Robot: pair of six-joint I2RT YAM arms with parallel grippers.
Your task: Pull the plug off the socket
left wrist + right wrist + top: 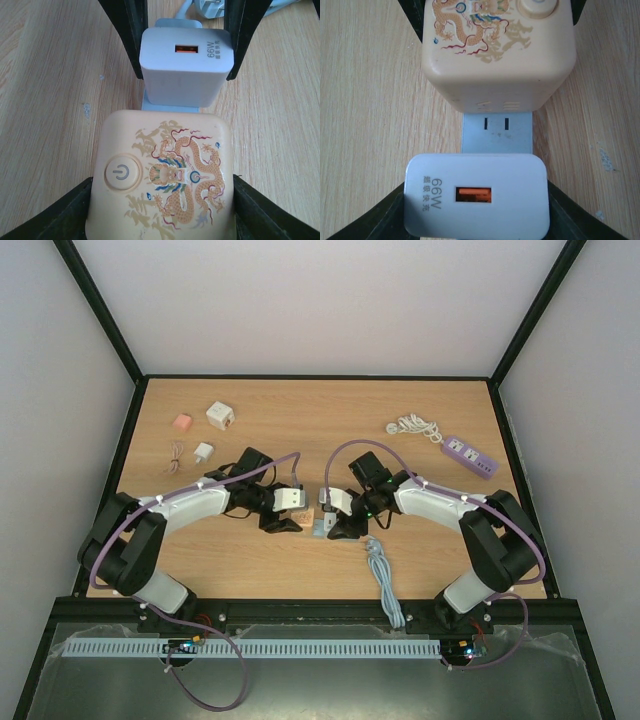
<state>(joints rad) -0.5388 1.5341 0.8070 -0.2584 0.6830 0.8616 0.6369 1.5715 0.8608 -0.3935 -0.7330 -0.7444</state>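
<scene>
Two claws are met at the centre of the bench (300,410). The left claw (162,202) is clamped on the cream socket cube (162,165). The right claw (477,212) is clamped on the white plug (477,192), just right of the cube. A pale blue slotted piece (495,132) is seen between them. Open wood is seen on the far side, and a grey cable (383,580) lies on the near side.

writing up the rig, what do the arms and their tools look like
The left arm and right arm have white links with black joints and bases. A purple cable loops along each. The left tool and right tool have plain black wedge-shaped fingers.
</scene>
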